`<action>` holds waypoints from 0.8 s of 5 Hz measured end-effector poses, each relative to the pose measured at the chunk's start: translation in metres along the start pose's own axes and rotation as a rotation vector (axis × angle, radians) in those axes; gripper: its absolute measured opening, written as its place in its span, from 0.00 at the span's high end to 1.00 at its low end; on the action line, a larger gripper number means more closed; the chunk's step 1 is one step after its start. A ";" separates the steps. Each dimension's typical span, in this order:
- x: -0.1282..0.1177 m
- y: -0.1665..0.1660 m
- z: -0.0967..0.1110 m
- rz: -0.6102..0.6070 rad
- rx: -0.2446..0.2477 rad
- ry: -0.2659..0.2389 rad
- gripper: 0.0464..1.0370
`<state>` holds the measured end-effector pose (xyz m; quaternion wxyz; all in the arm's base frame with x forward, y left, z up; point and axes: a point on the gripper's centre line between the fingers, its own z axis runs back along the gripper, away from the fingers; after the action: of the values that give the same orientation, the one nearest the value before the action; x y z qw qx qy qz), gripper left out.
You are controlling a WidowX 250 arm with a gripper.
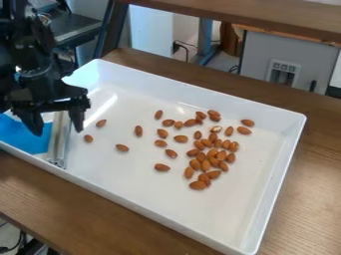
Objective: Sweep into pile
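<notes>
"Almonds (pixel 212 153), brown pointed ovals: where?"

"On the glossy white, rectangular, raised-walled tray (pixel 166 196). Most crowd between its middle and right edge; several lie scattered toward its left end."

"And under that tray?"

"A brown wood-grain table (pixel 100 204). Inside the tray's left end are a straight silver metal bar (pixel 59 144) and a flat blue piece (pixel 30 142)."

"The arm's pose?"

"The black jointed arm (pixel 30 55) enters upper left; its black two-finger gripper (pixel 57 131) hangs down there, fingers spread wide."
</notes>
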<state>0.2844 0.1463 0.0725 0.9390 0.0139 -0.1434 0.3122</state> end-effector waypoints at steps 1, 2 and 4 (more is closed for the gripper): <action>-0.003 -0.002 -0.007 0.004 0.012 0.022 0.07; -0.005 -0.005 -0.014 -0.006 0.022 0.032 0.35; -0.006 -0.021 -0.014 -0.014 0.008 0.042 0.67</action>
<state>0.2960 0.1276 0.0583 0.9439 0.0119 -0.1226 0.3065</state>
